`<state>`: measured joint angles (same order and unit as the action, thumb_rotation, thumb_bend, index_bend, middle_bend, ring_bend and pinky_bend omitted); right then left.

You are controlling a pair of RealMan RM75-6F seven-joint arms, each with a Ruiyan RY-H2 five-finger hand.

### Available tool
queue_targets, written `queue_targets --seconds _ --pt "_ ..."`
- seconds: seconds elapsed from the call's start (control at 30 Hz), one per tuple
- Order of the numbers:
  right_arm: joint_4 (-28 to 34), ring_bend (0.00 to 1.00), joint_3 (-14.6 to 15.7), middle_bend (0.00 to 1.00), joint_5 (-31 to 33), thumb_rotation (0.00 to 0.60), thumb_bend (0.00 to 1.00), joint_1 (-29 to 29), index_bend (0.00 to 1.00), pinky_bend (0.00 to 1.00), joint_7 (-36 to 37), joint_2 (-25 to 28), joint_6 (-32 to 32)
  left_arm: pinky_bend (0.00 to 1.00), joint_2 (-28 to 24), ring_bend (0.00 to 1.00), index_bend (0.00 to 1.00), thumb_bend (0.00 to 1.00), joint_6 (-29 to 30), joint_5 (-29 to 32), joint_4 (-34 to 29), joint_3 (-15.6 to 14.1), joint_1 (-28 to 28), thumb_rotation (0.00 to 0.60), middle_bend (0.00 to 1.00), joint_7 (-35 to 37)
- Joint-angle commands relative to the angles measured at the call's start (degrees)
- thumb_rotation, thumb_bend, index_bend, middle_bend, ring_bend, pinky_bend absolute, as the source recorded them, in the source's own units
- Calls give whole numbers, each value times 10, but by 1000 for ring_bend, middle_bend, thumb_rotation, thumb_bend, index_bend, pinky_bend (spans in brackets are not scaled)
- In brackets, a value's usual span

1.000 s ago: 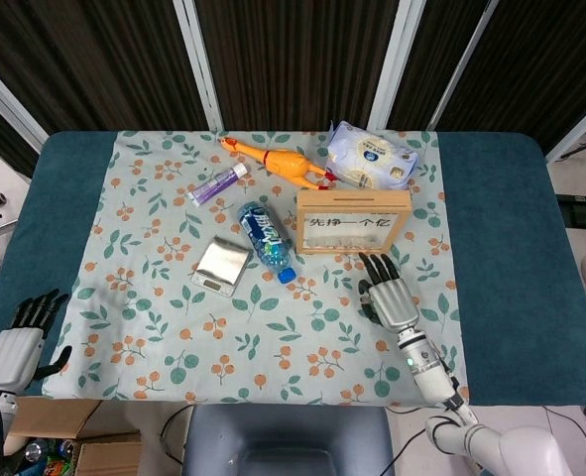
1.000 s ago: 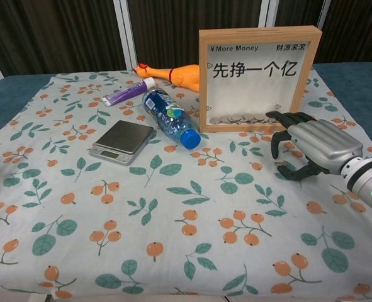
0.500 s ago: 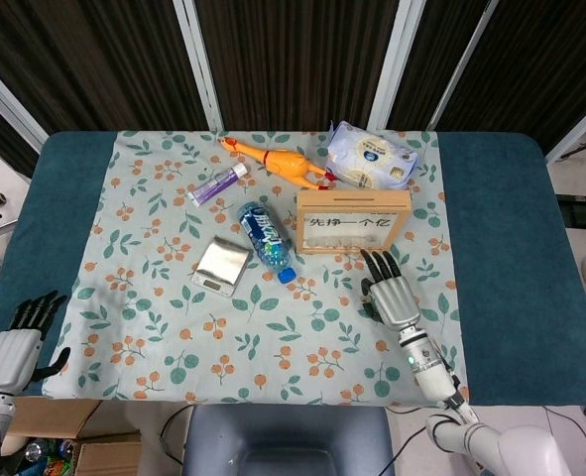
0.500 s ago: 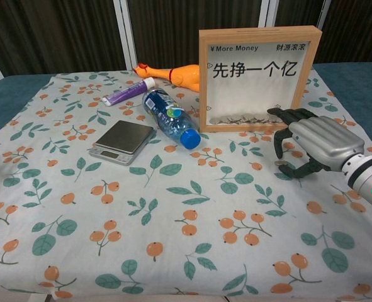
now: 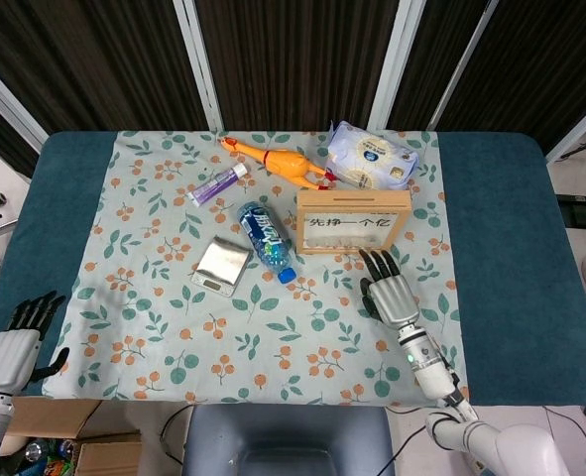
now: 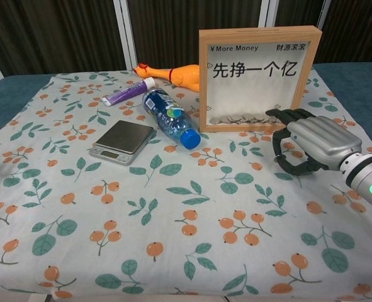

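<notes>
While the right hand [image 5: 390, 294] is resting palm-down on the floral cloth [image 5: 154, 327] with fingers spread and slightly curled, it is closing on a small silver coin, fingertips [image 6: 280, 114] sitting just at the base of the wooden frame coin box [image 5: 353, 221], at the box's 5 o'clock in the head view. The box is standing upright near table centre-right, coins lying along its bottom behind the glass. The left hand [image 5: 15, 344] is hanging off the table's near-left corner over the blue table edge [image 5: 35, 228], released, fingers apart, holding nothing, well apart from everything. At the box's 9 o'clock a water bottle [image 5: 266, 239] is lying on its side, blue cap toward the near edge. A small silver scale [image 5: 221, 266] is sitting just beside the bottle, at its 8 o'clock. At the box's 11 o'clock a rubber chicken [image 5: 278, 159] is lying, with a purple tube [image 5: 218, 184] at its 8 o'clock. A wipes pack [image 5: 372, 157] is lying at the box's 12 o'clock, near it.
</notes>
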<state>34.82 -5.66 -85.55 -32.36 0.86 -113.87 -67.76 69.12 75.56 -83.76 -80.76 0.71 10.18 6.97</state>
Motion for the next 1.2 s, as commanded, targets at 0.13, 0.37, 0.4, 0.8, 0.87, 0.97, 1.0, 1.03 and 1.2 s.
queue_targets --seconds 0.13,0.37,0.4,0.8,0.87,0.97,1.0,1.03,1.2 --pt "1 0 -2 143 -1 600 602 1 701 0 5 2 -11 0 1 0 0 379 0 0 1 0 0 600 0 1" --pt "94 0 -11 147 -28 600 603 10 720 0 16 52 -108 0 0 0 0 379 6 -6 -1 0 -1 600 0 2" --pt "118 0 -14 147 -32 600 603 11 722 0 15 65 -122 0 0 0 0 379 8 -7 -2 0 -1 600 0 3" --pt "432 0 -99 150 -41 600 610 11 741 0 -64 234 -206 0 -10 0 0 379 28 -17 -19 1 -6 600 0 -2" --pt "455 0 -123 150 -24 600 610 4 742 0 -72 250 -198 0 -12 0 0 379 30 -18 -21 2 -6 600 0 -2" --pt "461 0 -158 151 7 600 612 -14 742 0 -96 263 -176 0 -15 0 0 379 30 -18 -24 2 -6 600 0 -1" --pt "461 0 -169 151 21 600 611 -21 742 0 -105 266 -164 0 -16 0 0 379 30 -18 -25 3 -5 600 0 -1" --pt "460 0 -179 151 37 600 612 -28 742 0 -111 268 -150 0 -16 0 0 379 30 -19 -26 3 -5 600 0 -1" --pt "440 0 -217 151 144 600 614 -70 744 0 -172 275 -50 0 -17 0 0 379 33 -24 -29 2 -4 600 0 -3"
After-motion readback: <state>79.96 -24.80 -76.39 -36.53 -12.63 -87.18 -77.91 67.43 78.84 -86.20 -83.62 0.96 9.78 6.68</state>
